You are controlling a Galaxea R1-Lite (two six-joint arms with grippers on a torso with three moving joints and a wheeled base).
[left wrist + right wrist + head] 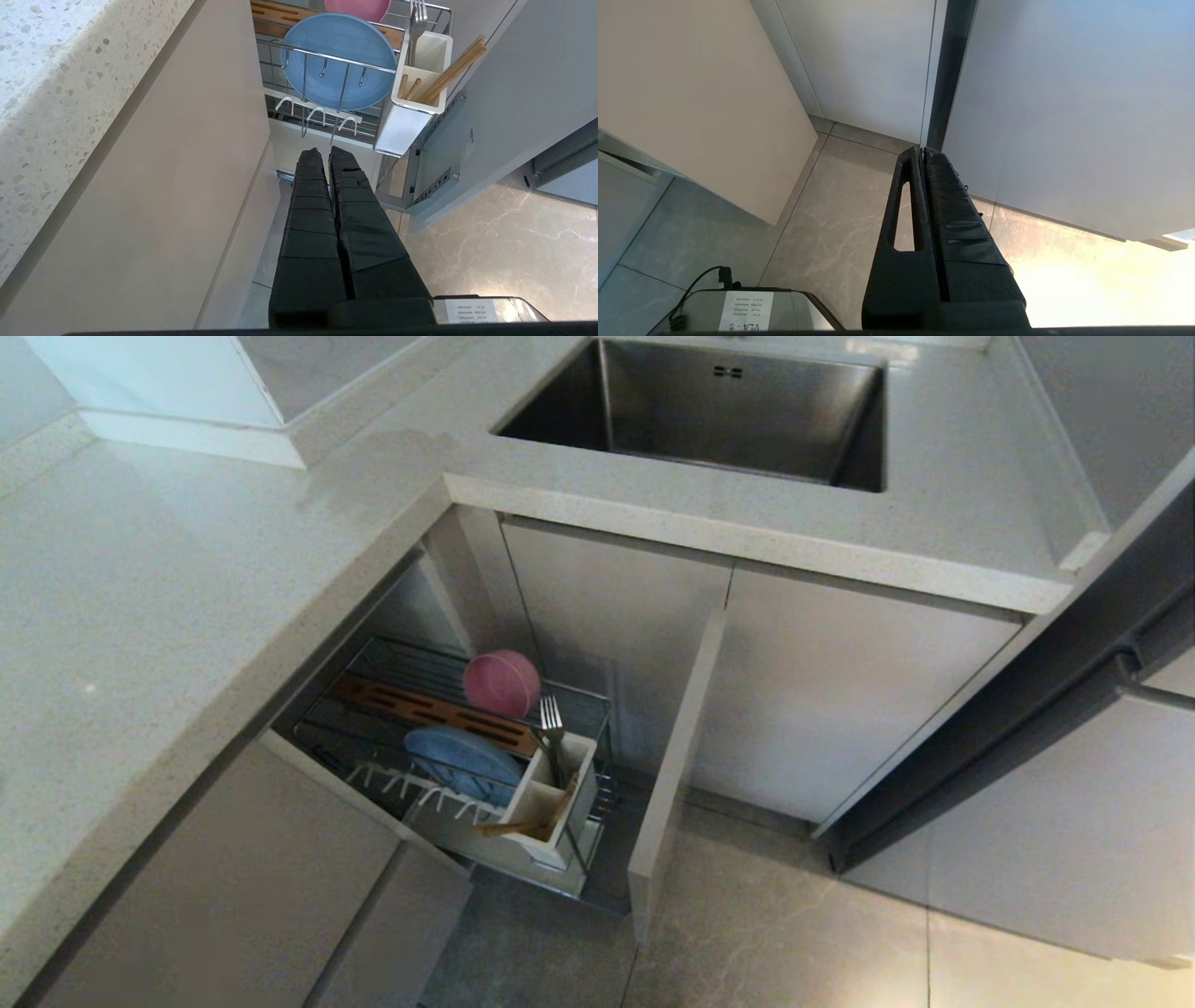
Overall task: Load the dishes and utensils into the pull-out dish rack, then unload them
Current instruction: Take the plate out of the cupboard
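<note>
Both jaws read fully closed and empty: my left gripper points at the pull-out dish rack, my right gripper at floor. Only the left wrist view shows the chopsticks clearly beside the blue plate; the head view shows the pink bowl and fork.

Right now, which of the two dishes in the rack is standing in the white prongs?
The blue plate, standing on edge among the white prongs. The pink bowl sits farther back, behind the wooden strip.
</note>
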